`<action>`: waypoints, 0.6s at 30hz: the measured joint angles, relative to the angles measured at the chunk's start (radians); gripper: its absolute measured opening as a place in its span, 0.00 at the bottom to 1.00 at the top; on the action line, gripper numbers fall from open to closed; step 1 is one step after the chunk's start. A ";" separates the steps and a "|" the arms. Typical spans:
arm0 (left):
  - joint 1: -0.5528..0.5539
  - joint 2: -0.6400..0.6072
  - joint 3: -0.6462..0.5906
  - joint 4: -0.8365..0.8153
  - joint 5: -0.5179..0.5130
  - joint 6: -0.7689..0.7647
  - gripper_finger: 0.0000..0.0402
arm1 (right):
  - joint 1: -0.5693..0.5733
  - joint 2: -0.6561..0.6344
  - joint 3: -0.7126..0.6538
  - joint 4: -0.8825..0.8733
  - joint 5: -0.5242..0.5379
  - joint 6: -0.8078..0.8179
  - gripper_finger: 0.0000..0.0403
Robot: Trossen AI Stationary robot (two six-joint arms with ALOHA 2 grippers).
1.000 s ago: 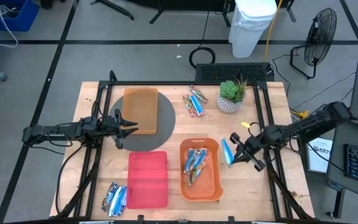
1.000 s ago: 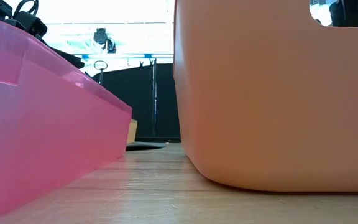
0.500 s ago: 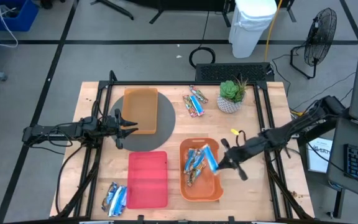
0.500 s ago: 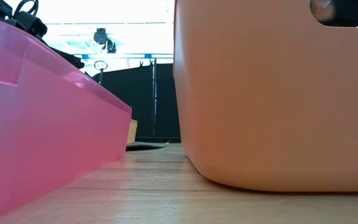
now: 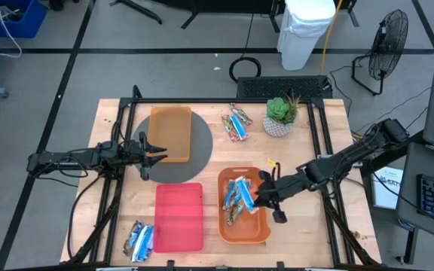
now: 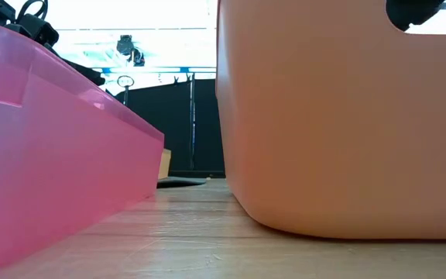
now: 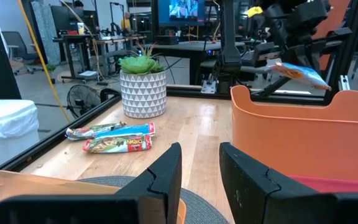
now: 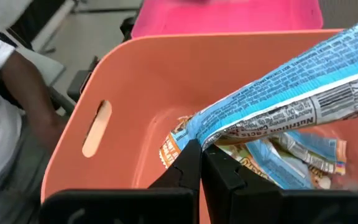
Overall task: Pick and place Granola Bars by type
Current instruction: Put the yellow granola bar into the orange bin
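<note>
My right gripper [image 5: 258, 197] hangs over the near orange tray [image 5: 262, 229], shut on a blue-wrapped granola bar [image 8: 291, 106]. Several more bars [image 5: 236, 197] lie heaped in that tray. Other bars lie on the table at the far side [image 5: 236, 124] and at the near left corner [image 5: 139, 239]. A red tray [image 5: 179, 217] stands left of the orange one. My left gripper [image 5: 157, 148] waits open and level over the grey mat [image 5: 194, 162], with nothing between its fingers [image 7: 166, 174]. My right gripper pinches the blue bar by one crimped end [image 8: 197, 134] between its two fingertips [image 8: 188, 165]. The fingers slant down from the table's right side. The bar sticks out past the fingers, lifted clear above the heap in the orange tray.
A second orange tray [image 5: 170, 133] sits on the grey mat at the far left. A potted plant [image 5: 280, 117] stands at the far right. In the low view the red tray's wall [image 6: 45, 155] and the orange tray's wall [image 6: 339, 116] fill the foreground.
My right gripper has carried the blue bar toward the table's left, from beside the orange tray's right wall to over its inside, and has turned on the way. The bar has swung with it and stays clear of the tray.
</note>
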 joint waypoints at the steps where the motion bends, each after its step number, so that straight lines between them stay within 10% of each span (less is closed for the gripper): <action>1: 0.000 0.000 0.000 0.000 0.000 0.000 0.28 | 0.000 0.015 0.019 -0.019 0.000 0.003 0.00; 18: 0.000 0.000 0.000 0.000 0.000 0.000 0.28 | -0.007 0.223 0.140 -0.206 -0.109 0.155 0.00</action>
